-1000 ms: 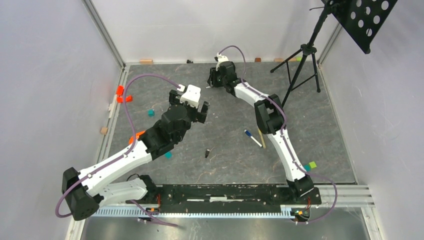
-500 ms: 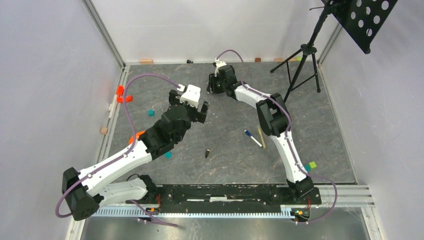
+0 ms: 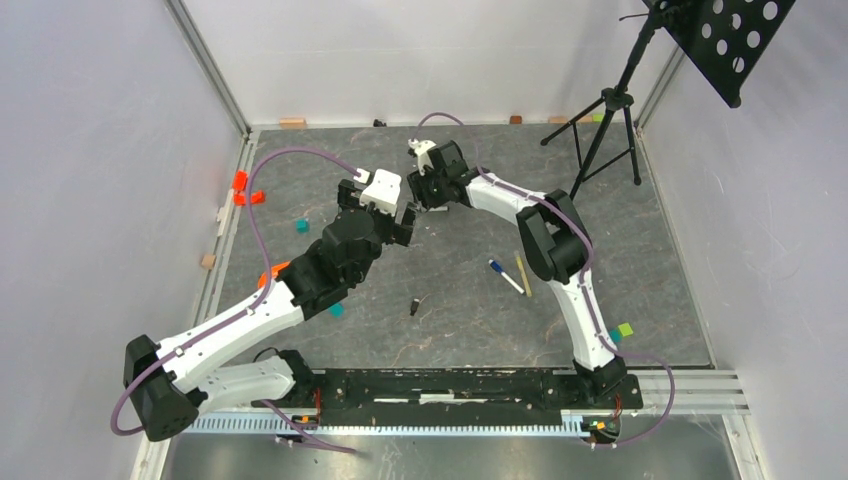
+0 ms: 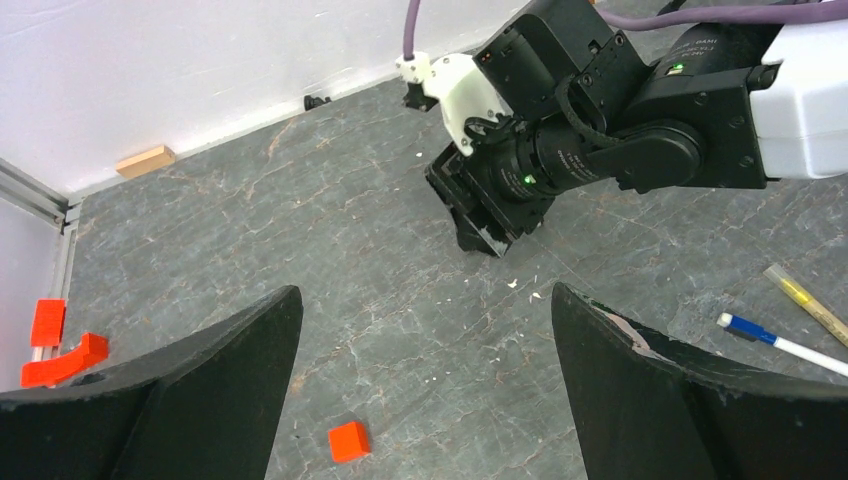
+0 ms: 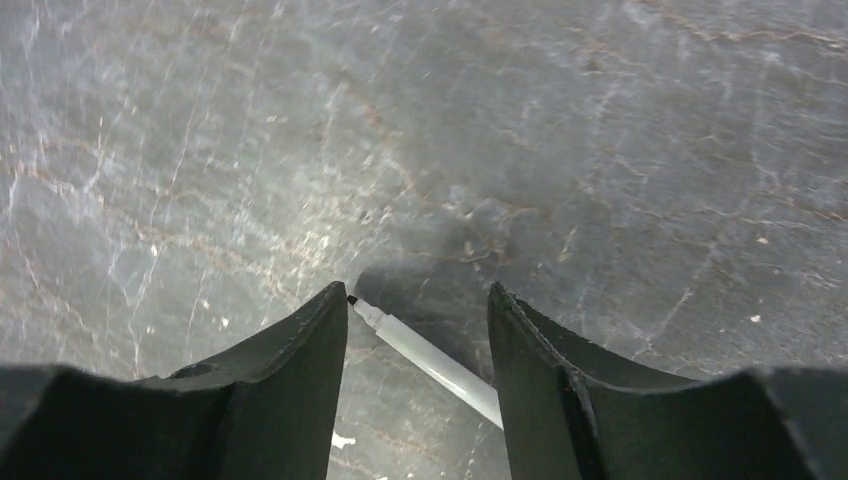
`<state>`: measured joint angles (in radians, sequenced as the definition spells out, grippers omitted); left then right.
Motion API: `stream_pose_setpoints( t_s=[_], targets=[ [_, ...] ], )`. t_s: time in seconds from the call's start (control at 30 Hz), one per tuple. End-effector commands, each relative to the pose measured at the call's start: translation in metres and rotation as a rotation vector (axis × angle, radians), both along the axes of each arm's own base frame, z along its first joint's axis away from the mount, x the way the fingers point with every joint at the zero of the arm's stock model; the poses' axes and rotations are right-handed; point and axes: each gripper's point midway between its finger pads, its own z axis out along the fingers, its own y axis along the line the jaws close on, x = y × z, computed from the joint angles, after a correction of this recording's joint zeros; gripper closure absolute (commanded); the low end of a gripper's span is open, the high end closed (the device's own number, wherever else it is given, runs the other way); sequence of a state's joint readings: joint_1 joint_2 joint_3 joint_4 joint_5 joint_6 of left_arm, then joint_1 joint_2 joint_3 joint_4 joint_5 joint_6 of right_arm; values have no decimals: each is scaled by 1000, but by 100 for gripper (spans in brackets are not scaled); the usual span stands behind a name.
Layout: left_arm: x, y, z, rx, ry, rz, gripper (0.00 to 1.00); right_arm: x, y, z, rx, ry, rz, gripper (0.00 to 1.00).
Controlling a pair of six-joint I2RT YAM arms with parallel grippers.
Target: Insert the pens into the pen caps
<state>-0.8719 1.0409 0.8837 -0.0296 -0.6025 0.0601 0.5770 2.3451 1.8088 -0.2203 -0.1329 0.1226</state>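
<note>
My right gripper (image 3: 424,192) hangs low over the table's back middle, half open around a white pen (image 5: 430,362). In the right wrist view that pen lies aslant between the fingers (image 5: 300,340), its dark tip at the left fingertip, casting a shadow on the table. My left gripper (image 3: 400,222) is wide open and empty, just left of and nearer than the right one (image 4: 480,225). Right of centre lie a white pen with a blue cap (image 3: 505,276) and a yellow-olive pen (image 3: 522,274); both also show in the left wrist view, blue-capped pen (image 4: 780,342), yellow pen (image 4: 810,305). A black pen cap (image 3: 414,306) lies near the middle.
A red cube (image 4: 348,441) sits under my left gripper. Teal cubes (image 3: 301,226) (image 3: 337,310) lie near the left arm, orange blocks (image 3: 240,181) at the left rail, a green cube (image 3: 625,329) by the right arm's base. A black tripod (image 3: 600,130) stands back right.
The right gripper has swung left and nearer from the back of the table, with the white pen between its fingers, and now hangs close to the left gripper. The left arm has stayed still.
</note>
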Motion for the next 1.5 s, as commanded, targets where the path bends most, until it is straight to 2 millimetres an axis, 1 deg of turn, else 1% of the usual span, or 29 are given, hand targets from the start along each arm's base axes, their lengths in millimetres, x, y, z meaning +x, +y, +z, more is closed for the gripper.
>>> stream_pose_setpoints(
  t_s=[0.0, 0.13, 0.17, 0.3, 0.37, 0.43, 0.5, 0.6, 0.7, 0.73, 0.83, 0.93, 1.07, 1.17, 1.27, 1.4, 1.47],
  targets=[
    [0, 6, 26, -45, -47, 19, 0, -12, 1, 35, -65, -59, 174, 39],
    [0, 6, 26, -43, -49, 20, 0, -25, -13, 41, -136, -107, 277, 32],
    [0, 6, 26, -41, -48, 19, 0, -29, -16, 48, -146, -132, 306, 29],
    [-1, 6, 27, -42, -49, 14, 0, -52, -25, 60, -171, -168, 443, 23],
    [-1, 6, 27, -42, -51, 12, 0, -59, -30, 64, -188, -175, 468, 22],
    [-1, 5, 28, -44, -51, 8, 0, -73, -27, 63, -169, -152, 530, 22],
    [-1, 5, 29, -48, -52, 4, 0, -83, -24, 60, -170, -146, 563, 23],
    [-2, 6, 29, -45, -52, 9, 0, -85, -25, 51, -231, -163, 561, 31],
    [-4, 18, 36, -62, -75, 50, 1, -94, -24, 35, -276, -125, 614, 33],
    [-5, 23, 39, -70, -89, 65, 1, -97, -24, 26, -296, -103, 626, 33],
    [-8, 31, 49, -102, -129, 85, 1, -101, -24, 12, -349, -82, 642, 35],
    [-9, 35, 51, -111, -141, 92, 1, -106, -24, 3, -372, -63, 652, 40],
    [-9, 34, 51, -105, -138, 92, 1, -111, -28, -5, -429, -54, 656, 46],
    [-9, 33, 51, -106, -138, 84, 1, -111, -33, -12, -464, -42, 654, 56],
    [-10, 33, 52, -106, -140, 85, 1, -116, -38, -22, -489, -7, 668, 74],
    [-10, 35, 54, -108, -143, 86, 1, -129, -49, -38, -541, 45, 665, 91],
    [-11, 35, 55, -110, -145, 87, 1, -140, -50, -46, -558, 65, 684, 97]
  ],
)
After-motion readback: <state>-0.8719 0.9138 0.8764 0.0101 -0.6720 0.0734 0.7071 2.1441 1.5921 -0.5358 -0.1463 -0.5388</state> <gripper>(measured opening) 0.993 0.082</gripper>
